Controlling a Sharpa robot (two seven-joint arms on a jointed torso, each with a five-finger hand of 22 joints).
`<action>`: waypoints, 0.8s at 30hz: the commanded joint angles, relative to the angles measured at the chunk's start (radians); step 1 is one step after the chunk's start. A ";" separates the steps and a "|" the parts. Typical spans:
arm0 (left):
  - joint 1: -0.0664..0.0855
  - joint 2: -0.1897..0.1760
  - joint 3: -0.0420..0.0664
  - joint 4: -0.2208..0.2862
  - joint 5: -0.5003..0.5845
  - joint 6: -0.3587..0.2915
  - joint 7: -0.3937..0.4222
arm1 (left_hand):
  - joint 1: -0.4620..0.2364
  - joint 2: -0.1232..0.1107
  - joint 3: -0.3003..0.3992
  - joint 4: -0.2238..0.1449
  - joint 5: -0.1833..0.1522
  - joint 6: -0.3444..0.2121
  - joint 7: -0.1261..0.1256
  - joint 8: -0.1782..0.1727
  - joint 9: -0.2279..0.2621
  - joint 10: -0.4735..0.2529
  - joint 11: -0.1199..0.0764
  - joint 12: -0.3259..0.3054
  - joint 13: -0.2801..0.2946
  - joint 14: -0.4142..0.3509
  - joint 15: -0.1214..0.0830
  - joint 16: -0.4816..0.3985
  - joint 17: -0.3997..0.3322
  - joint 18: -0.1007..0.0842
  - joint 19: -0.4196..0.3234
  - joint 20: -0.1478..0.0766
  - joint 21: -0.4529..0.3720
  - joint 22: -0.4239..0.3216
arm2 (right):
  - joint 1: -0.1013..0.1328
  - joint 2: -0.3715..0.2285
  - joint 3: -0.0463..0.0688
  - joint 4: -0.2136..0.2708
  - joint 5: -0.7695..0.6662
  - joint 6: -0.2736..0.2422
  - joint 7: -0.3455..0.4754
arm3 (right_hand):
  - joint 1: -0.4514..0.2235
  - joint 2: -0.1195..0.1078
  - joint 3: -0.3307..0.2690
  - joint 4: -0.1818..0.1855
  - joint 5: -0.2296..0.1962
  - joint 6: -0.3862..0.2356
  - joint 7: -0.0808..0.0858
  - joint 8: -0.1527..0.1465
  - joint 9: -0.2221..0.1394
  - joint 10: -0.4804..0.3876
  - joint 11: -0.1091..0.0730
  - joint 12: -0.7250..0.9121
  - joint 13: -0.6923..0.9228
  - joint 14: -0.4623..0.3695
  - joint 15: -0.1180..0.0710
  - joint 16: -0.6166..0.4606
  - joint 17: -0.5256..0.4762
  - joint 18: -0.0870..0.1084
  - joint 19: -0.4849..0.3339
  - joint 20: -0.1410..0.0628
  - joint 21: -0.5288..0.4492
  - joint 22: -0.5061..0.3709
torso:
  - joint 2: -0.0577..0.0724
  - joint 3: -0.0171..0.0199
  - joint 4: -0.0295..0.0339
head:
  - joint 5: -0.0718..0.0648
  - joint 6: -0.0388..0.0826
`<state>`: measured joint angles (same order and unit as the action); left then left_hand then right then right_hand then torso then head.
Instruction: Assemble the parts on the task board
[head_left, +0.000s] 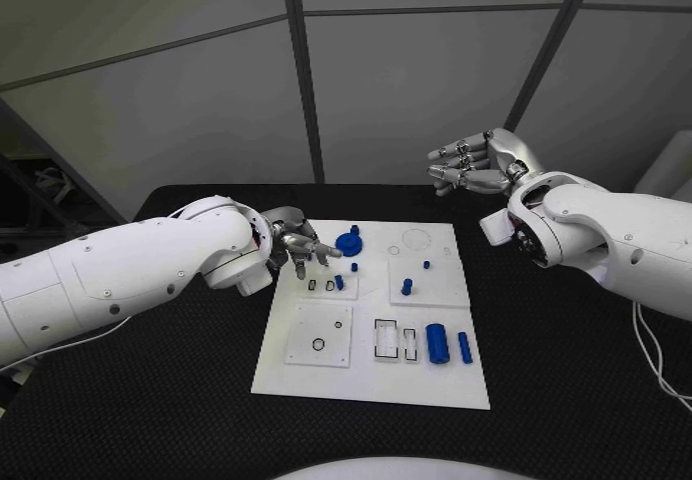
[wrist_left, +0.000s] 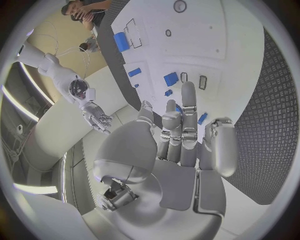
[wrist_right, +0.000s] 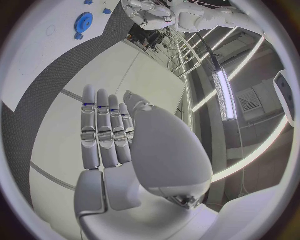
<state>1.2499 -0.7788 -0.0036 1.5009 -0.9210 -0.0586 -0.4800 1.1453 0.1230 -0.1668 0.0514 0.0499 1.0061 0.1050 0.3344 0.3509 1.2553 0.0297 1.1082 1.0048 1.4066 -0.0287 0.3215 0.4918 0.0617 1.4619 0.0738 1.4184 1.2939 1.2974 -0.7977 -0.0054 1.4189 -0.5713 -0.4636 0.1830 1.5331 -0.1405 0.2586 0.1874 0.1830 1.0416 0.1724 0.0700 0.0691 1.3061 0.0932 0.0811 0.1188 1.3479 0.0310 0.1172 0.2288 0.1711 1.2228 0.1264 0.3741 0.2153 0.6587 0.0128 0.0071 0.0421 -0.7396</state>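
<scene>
Task board (head_left: 369, 380): white plate lying flat in the middle of the black table (head_left: 577, 400), long side running from the near edge toward the far edge.

Parts on the board:
- Blue gear (head_left: 348, 242) near the far-left corner of the board, with a small blue peg (head_left: 355, 268) just beside it on the near side.
- Two small blue pegs (head_left: 408, 286) standing in the far-right quarter of the board, near each other.
- Two blue cylinders (head_left: 437, 344) lying side by side near the board's right edge, in the near half; the left one is thicker. Beside them, toward the board's middle, are dark-outlined rectangular slots (head_left: 385, 339).
- A small dark ring (head_left: 317, 345) sits in the near-left quarter.

Left hand (head_left: 299, 243): over the far-left part of the board, just beside the gear. Fingers point down toward the board near a small blue part (head_left: 339, 282); whether a fingertip touches the board I cannot tell. In the left wrist view the left hand's fingers (wrist_left: 182, 135) are extended, slightly apart, and nothing is grasped.

Right hand (head_left: 476, 165): raised beyond the far-right corner of the board, well apart from it, off the board entirely. Fingers are loosely bent in the head view; in the right wrist view they lie straight and together (wrist_right: 103, 132), holding nothing.
</scene>
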 joint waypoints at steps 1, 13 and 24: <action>0.009 0.019 -0.006 -0.017 -0.106 0.059 -0.045 | -0.022 -0.002 -0.006 0.015 -0.001 0.009 -0.009 0.019 0.020 0.024 -0.005 0.041 0.045 0.006 -0.001 -0.008 0.006 -0.019 0.031 0.000 0.026 0.046 | 0.003 -0.005 0.000 0.008 -0.027 0.006 -0.016 | -0.016 -0.002 -0.011 -0.014 0.005 0.018 -0.015 0.010 0.003 0.048 -0.021 0.019 0.014 0.062 -0.022 0.024 0.017 0.015 0.057 -0.020 0.025 0.009 | -0.001 0.0021 0.0006 | 0.001 -0.002; 0.033 0.080 -0.048 -0.060 -0.137 0.113 -0.055 | -0.050 0.006 -0.033 0.043 -0.002 -0.007 -0.017 0.065 0.088 0.047 -0.010 0.098 0.107 0.010 -0.005 -0.023 0.027 -0.029 0.047 -0.004 0.060 0.104 | 0.003 -0.007 0.000 -0.002 -0.071 -0.022 -0.043 | -0.052 -0.006 -0.036 -0.023 0.022 0.030 -0.049 0.007 0.001 0.181 -0.065 0.085 0.093 0.168 -0.072 0.172 0.118 0.011 0.187 -0.068 0.122 0.059 | 0.003 -0.0008 0.0007 | 0.005 -0.012; 0.037 0.115 -0.057 -0.085 -0.159 0.173 -0.061 | -0.065 0.009 -0.049 0.058 -0.002 -0.016 -0.017 0.078 0.114 0.046 -0.011 0.103 0.113 0.012 -0.005 -0.029 0.035 -0.030 0.050 -0.004 0.066 0.115 | 0.003 -0.001 0.000 -0.004 -0.074 -0.035 -0.042 | -0.068 -0.010 -0.043 -0.023 0.027 0.022 -0.048 0.000 -0.001 0.150 -0.065 0.119 0.199 0.134 -0.072 0.257 0.221 -0.008 0.158 -0.072 0.268 0.215 | 0.006 -0.0027 -0.0008 | 0.006 -0.020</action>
<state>1.2850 -0.6661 -0.0607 1.4176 -1.0559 0.0693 -0.5311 1.0882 0.1331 -0.2151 0.1050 0.0498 0.9967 0.0894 0.4078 0.4642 1.2942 0.0213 1.2075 1.1167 1.4101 -0.0323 0.2963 0.5256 0.0591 1.4616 0.0737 1.4795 1.3079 1.2978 -0.8001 -0.0061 1.4134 -0.6353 -0.4825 0.1405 1.4748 -0.1511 0.2222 0.1659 0.2043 1.0727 0.1240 0.0734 0.0695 1.4648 0.0270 0.1972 0.3152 1.4668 -0.0415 0.3685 0.4477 0.1709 1.3855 0.0550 0.6395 0.4285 0.6632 0.0107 0.0080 0.0489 -0.7584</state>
